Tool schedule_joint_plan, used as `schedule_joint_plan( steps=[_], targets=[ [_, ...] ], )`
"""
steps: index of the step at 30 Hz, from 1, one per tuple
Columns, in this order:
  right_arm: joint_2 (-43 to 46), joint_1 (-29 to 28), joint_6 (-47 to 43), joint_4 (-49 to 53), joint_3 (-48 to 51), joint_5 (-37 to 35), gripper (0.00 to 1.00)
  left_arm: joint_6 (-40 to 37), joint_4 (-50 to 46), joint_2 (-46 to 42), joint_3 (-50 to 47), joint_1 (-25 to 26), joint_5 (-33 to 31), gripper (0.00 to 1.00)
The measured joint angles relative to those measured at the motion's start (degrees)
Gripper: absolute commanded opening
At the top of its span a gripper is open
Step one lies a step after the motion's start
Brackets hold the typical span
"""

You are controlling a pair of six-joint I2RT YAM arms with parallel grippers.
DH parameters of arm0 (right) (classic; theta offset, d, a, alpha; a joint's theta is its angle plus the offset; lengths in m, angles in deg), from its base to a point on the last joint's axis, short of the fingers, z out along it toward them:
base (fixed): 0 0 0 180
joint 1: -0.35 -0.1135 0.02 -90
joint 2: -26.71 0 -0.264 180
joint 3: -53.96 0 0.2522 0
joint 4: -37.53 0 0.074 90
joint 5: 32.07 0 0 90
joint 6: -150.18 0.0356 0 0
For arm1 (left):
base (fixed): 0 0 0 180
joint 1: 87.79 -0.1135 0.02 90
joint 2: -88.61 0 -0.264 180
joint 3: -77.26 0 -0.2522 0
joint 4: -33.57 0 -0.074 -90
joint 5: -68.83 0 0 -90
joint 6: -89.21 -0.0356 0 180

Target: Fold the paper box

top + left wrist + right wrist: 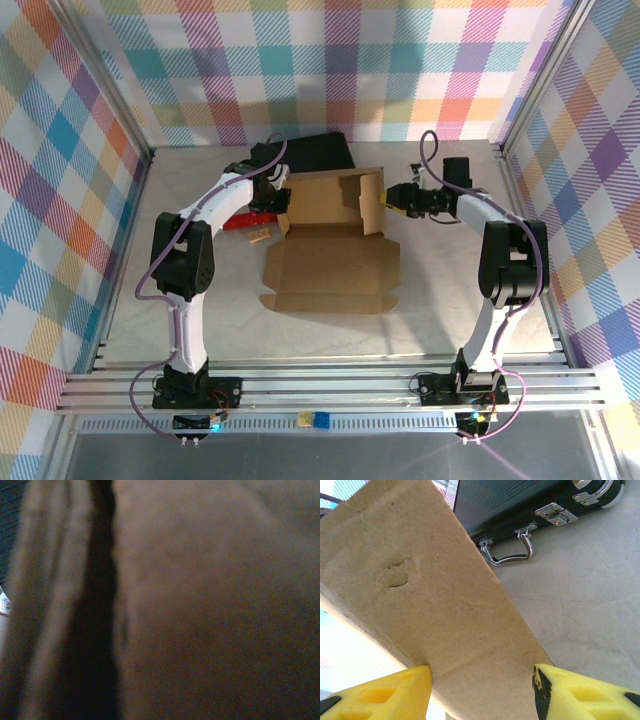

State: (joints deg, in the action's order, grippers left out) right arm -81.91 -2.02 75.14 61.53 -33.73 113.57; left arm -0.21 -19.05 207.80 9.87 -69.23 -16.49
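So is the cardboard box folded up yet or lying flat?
Partly folded. The paper box has its near panel flat on the table, far flaps raised, one in front of the fingers of the right gripper.

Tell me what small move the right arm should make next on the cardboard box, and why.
Probably nudge the right gripper inward, tipping the side flap toward the middle of the paper box. That flap stands raised in front of the spread yellow fingers, much of the box lies flat and unfolded, and the left gripper sits at the opposite edge, likely bracing it.
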Motion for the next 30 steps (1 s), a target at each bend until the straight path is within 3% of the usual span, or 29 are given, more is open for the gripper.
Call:
schedule_joint_plan(
  steps=[23,30],
  targets=[
    [1.90,0.04,-0.92,0.79,-0.07,1.31,0.70,-1.51,-0.55,0.00,0.42,0.28,0.39,0.00],
    [2.03,0.07,-3.32,2.60,-0.52,1.70,0.69,-1.97,-0.68,0.00,0.42,0.39,0.42,0.00]
  ],
)
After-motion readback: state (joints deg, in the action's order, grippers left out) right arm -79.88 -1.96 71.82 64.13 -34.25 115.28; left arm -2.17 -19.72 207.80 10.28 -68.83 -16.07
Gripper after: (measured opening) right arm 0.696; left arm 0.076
